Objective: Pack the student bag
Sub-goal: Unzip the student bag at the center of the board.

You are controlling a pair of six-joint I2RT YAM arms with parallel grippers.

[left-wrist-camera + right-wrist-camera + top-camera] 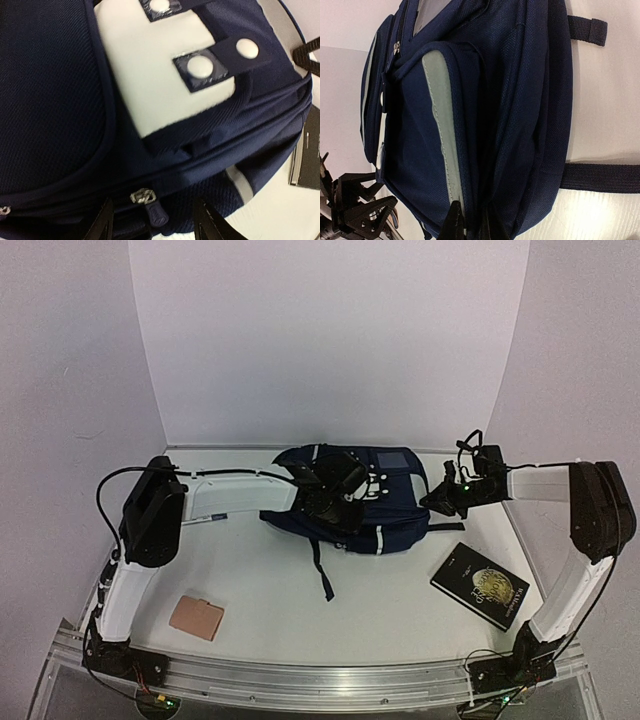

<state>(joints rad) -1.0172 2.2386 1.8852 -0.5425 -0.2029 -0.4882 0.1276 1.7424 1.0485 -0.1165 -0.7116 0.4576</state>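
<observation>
Student bag (400, 512) lying flat, main zip (141, 196) seemingly closed, contents hidden

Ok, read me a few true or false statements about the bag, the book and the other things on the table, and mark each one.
1. The book lies on the table, outside the bag. True.
2. The tan pouch is inside the bag. False: it lies on the table near the left arm.
3. The left jaws stand open over the bag, close to a zipper pull. True.
4. The book lies to the bag's left. False: it lies to the bag's right, near the right arm.
</observation>
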